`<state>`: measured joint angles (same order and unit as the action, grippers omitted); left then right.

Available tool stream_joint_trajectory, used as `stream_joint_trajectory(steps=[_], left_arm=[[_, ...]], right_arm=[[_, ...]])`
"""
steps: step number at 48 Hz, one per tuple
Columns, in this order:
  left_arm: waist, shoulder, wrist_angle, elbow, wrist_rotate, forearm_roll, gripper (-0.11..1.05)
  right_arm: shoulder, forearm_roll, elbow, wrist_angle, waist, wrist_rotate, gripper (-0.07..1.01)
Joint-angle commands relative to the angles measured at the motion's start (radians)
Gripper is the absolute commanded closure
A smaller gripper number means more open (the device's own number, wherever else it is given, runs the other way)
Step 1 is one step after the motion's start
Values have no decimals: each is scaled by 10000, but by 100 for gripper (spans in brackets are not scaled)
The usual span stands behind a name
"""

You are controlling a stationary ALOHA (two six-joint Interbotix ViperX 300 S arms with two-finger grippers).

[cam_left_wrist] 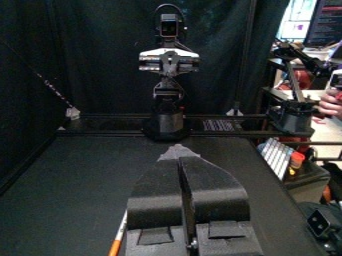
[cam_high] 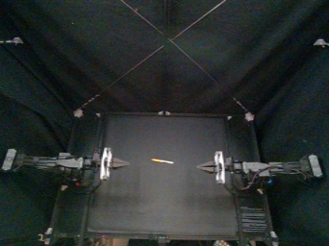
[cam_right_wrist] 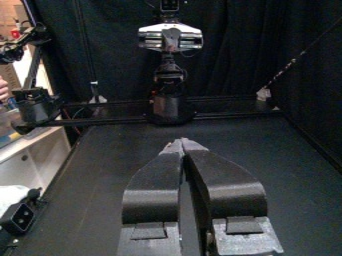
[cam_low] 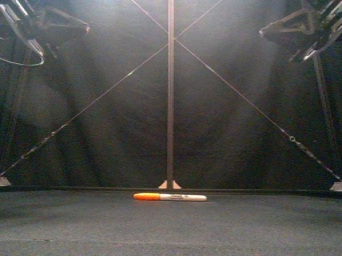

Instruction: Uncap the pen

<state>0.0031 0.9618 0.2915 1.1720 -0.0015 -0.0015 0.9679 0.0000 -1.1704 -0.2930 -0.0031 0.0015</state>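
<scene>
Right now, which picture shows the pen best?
The front view. The pen lies near and large on the table, orange cap and white body clear. The top view shows only a tiny pale sliver. The left wrist view catches only the orange cap and part of the white body; the right wrist view, nothing.

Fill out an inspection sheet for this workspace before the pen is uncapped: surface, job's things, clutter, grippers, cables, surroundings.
Surface: black table, plain and dark.
Job's things: one orange and white marker pen, lying flat near the table's middle, in one piece, cap not yet off.
Clutter: nothing seen.
Grippers: left gripper and right gripper point at each other from either side of the pen; both are shut and neither touches it.
Cables: wiring along both arms, none near the pen.
Surroundings: black curtains behind and at the sides.
</scene>
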Motion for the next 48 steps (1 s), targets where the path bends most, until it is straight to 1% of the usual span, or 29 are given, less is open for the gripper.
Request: stream_joint_trajectory(steps=[1,4,5,6,7,9,10,12,15,16,18,20,21,22,24,26,27,30,32,35,36,37,39,41,45,48], left_arm=[[537,-920,138,-153,46,0,99],[782,-1442,138,-291,46,0,98],[905,-1718,153,-383,46,15,97],[966,-1917,138,-445,61,15,97],[1074,-2194,138,-552,61,31,96],[1289,-2730,138,-798,92,107,95],[1396,-3007,138,-920,107,169,94],[1611,-3482,107,-1166,92,399,91],[1795,-4096,31,-1488,92,798,83],[1810,-4218,31,-1534,92,890,81],[1856,-4633,31,-1718,77,1197,72],[1871,-4955,15,-1825,77,1427,62],[1887,-5062,15,-1856,77,1473,59],[1902,-5246,0,-1917,77,1549,52],[1979,-5492,0,-2010,61,1611,42],[2025,-5676,0,-2040,61,1580,34],[2071,-5814,0,-2056,61,1595,27],[2102,-6121,0,-2056,61,1549,13],[2117,-6289,0,-2056,61,1503,6],[2117,-6504,-15,-2071,46,1411,-1],[2117,-6565,-31,-2071,61,1381,-3],[2117,-6627,-61,-2086,46,1350,-3],[2117,-6703,-138,-2086,46,1304,-3],[2117,-6780,-307,-2117,31,1258,-3],[2102,-6903,-844,-2224,31,1058,-3],[2102,-6995,-1166,-2332,31,936,-3]], right_arm=[[-644,-15,61,-230,-77,0,96],[-1243,-15,123,-353,-199,15,93],[-1580,-15,169,-430,-307,61,92],[-1810,-15,215,-445,-368,77,92],[-2209,0,291,-537,-506,92,91],[-3022,31,491,-614,-736,107,89],[-3421,31,583,-614,-844,107,88],[-4218,31,813,-614,-1058,107,84],[-5338,61,1243,-614,-1365,107,74],[-5676,61,1365,-614,-1473,107,70],[-6305,61,1657,-614,-1626,107,60],[-6903,61,1933,-614,-1733,107,50],[-7072,77,2010,-614,-1779,107,46],[-7394,46,2178,-614,-1841,92,39],[-7854,46,2393,-614,-1948,92,29],[-8314,77,2592,-598,-2056,92,20],[-8514,77,2684,-614,-2132,92,16],[-9143,46,2961,-568,-2270,92,8],[-9572,15,3160,-476,-2301,92,7],[-10094,61,3467,-261,-2347,107,7],[-10232,77,3574,-169,-2362,107,8],[-10385,77,3666,-77,-2378,107,8],[-10615,77,3804,46,-2424,107,8],[-10876,77,3958,215,-2500,107,8],[-11198,61,4172,460,-2531,123,8],[-11367,77,4264,644,-2531,123,10]])
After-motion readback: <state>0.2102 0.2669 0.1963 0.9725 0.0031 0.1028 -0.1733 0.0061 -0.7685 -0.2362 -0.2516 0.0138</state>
